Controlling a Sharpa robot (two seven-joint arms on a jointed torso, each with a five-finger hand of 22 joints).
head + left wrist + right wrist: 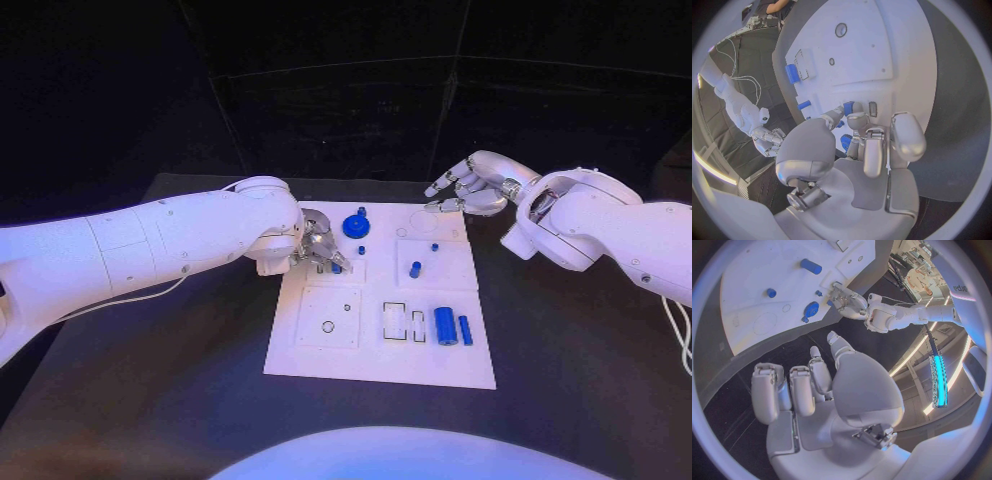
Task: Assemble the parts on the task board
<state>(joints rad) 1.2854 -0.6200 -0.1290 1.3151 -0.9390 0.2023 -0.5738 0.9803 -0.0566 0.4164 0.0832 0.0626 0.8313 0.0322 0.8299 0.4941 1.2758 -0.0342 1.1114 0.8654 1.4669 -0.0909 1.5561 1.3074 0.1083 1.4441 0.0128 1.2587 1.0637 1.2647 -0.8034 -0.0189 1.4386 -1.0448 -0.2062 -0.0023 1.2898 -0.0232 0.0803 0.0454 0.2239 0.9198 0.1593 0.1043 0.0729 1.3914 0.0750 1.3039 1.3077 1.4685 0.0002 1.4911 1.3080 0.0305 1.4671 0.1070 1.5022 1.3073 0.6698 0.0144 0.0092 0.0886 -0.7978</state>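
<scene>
There, a blue part [336,266] at the left hand's [317,246] fingertips.

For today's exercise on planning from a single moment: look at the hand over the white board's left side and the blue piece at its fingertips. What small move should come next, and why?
Probably opening the left hand and lifting it away, as the small blue piece at its fingertips already stands in the board. The fingers sit low over the board there, while the right hand hovers off the far edge, holding nothing.
</scene>
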